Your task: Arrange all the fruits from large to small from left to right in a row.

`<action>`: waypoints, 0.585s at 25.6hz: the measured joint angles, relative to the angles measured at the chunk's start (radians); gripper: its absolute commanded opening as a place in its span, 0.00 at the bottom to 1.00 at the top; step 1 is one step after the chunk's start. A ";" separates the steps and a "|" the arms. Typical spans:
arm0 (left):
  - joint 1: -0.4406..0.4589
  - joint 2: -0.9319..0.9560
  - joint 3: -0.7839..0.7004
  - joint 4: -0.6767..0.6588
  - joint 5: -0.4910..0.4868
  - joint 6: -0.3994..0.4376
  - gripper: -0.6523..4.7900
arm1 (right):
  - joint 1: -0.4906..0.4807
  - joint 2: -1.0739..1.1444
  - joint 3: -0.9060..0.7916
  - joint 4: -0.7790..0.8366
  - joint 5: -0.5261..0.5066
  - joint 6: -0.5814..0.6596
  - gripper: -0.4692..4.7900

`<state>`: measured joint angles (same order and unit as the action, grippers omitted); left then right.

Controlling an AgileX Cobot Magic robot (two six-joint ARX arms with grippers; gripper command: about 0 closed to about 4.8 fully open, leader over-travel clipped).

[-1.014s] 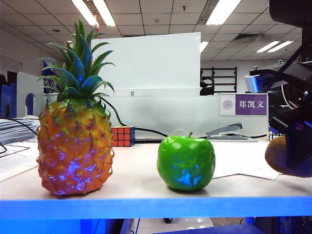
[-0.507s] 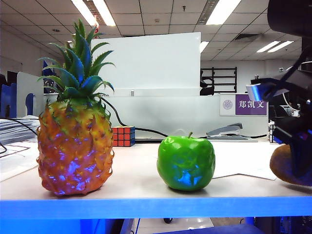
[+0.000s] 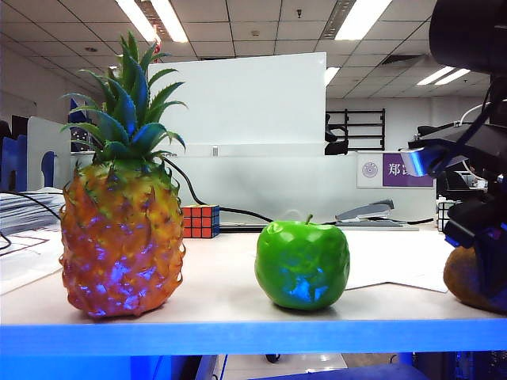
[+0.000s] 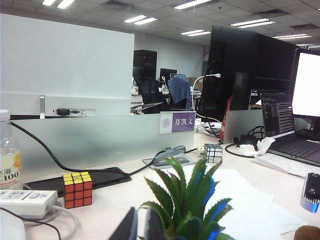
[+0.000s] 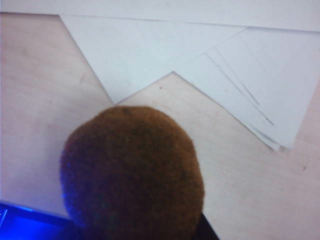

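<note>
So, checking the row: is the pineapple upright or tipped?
Upright: the pineapple stands on its base on the table, crown pointing straight up.

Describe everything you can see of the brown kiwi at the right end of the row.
The kiwi is a small, rounded oval, dull brown with a fuzzy, matte skin, apparently plastic. In the exterior view it sits low at the table's right edge, right of the green apple and apart from it, partly cut off by the frame and covered by the right hand, which grips it. It appears to rest on the tabletop. White paper sheets lie beyond it.
</note>
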<state>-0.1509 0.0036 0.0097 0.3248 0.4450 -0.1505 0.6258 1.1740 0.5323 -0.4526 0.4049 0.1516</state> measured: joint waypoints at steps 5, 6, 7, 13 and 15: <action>0.000 0.000 0.000 0.000 0.000 0.000 0.18 | 0.000 0.004 0.000 0.010 0.003 0.003 0.48; 0.000 0.000 0.000 0.000 0.000 0.000 0.18 | 0.000 0.004 0.000 0.010 0.003 0.003 0.49; 0.000 0.000 0.000 0.000 0.000 0.000 0.18 | 0.000 0.004 0.000 0.010 0.003 0.004 0.49; 0.000 0.000 0.000 0.000 0.000 0.000 0.18 | 0.000 0.004 0.000 0.010 0.006 0.006 0.56; 0.000 0.000 0.000 0.000 0.000 0.000 0.18 | 0.000 0.005 0.000 0.010 0.014 0.006 0.65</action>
<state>-0.1513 0.0036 0.0097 0.3248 0.4450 -0.1505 0.6258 1.1786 0.5323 -0.4431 0.4191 0.1577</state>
